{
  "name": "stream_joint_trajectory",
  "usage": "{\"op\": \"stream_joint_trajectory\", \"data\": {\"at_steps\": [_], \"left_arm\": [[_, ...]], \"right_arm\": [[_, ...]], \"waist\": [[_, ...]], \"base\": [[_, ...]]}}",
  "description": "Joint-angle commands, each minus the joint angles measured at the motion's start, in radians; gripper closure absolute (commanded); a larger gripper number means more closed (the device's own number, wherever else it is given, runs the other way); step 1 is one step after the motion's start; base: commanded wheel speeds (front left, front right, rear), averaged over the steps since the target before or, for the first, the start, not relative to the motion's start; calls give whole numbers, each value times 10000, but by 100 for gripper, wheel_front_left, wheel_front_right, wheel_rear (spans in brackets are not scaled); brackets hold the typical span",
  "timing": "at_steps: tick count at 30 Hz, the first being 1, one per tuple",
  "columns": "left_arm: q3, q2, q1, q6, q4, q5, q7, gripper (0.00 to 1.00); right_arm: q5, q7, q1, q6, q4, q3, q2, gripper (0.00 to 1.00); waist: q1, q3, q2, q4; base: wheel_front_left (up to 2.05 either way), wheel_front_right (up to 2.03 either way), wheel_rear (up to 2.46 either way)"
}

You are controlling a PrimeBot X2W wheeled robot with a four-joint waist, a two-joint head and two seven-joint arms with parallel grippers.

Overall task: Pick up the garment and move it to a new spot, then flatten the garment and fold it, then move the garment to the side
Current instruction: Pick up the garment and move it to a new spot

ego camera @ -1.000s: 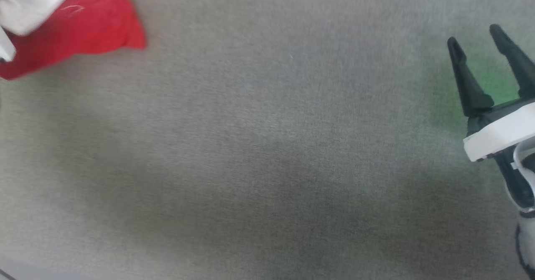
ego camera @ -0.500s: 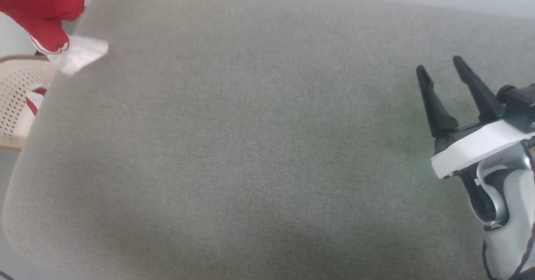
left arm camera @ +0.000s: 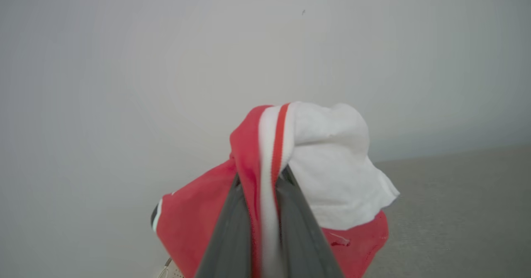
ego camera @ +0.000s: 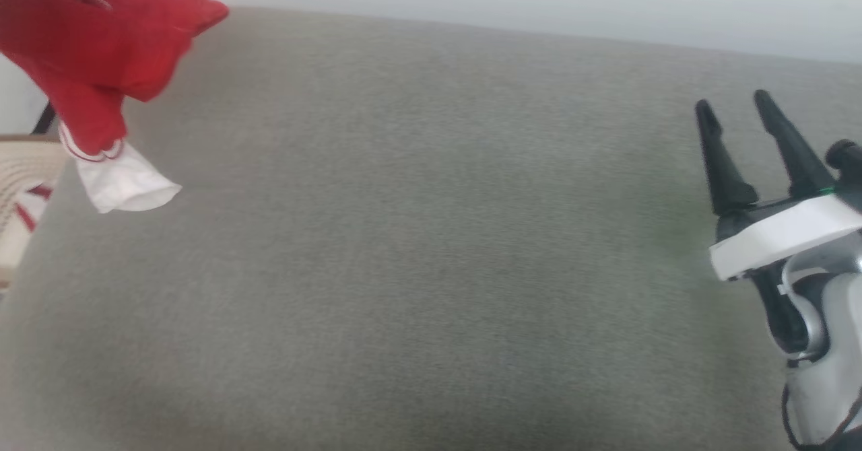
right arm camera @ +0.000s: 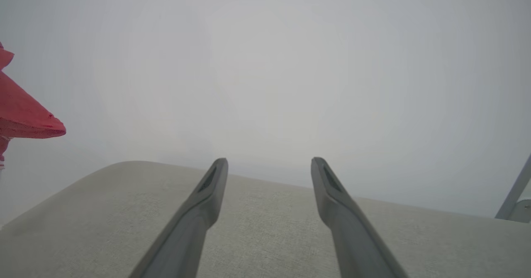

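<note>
Left claw (left arm camera: pixel 262 176) tight on garment (left arm camera: pixel 195 220); right claw (ego camera: pixel 734 104) wide

Garment (left arm camera: pixel 195 224): bunched, pinched in the left gripper (left arm camera: pixel 262 176), hanging from it.

Red jersey cloth gathered into a crumpled bundle. A fold carrying the white-and-red striped trim (left arm camera: pixel 271 145) runs up between the two fingers, which are closed tight on it. White sleeve (left arm camera: pixel 332 174) bulges past the fingertips and to their right; the red body sags on either side of the fingers. In the head view the garment (ego camera: pixel 94 47) droops in a red mass, narrowing to a striped cuff, with a white sleeve end (ego camera: pixel 124 185) dangling lowest. It is well apart from the right gripper (ego camera: pixel 733 104), far to that gripper's left; a red hem edge (right arm camera: pixel 25 120) shows at the left margin of the right wrist view.
</note>
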Motion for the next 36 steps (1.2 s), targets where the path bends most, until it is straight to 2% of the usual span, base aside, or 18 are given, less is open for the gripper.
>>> {"op": "stream_joint_trajectory", "data": {"at_steps": [1, 9, 12, 17, 27, 36], "left_arm": [[11, 47, 200, 161, -447, -63, 201, 100], [-365, -63, 868, 1196, -3558, -16, 1557, 100], [-699, -236, 939, 1480, -4279, 152, 1999, 100], [-1245, -533, 1114, 1796, -4716, 269, 2514, 100], [-2672, -1715, 2445, 2184, -4177, -39, 3014, 100], [-3413, -2849, 3490, 2003, -2122, -600, 2538, 100]], "right_arm": [[-30, -108, -80, 0, 35, -127, 8, 0], [-294, -362, -150, 0, 204, -1112, 182, 0], [-428, -422, -230, 0, 293, -1465, 240, 0], [-544, -528, -339, 0, 491, -1787, 342, 0], [-473, -820, -385, 0, 958, -1674, 708, 0], [-410, -1020, -556, 0, 1520, -1172, 897, 0]], "waist": [[0, -39, 0, -276], [0, 169, 0, -1351], [0, 334, 0, -1757], [0, 568, 0, -2250], [0, 1046, 0, -3164], [0, 1222, 0, -3574]], "base": [[0, 0, 0], [0, 0, 0], [0, 0, 0], [0, 0, 0], [0, 0, 0], [0, 0, 0]]}}
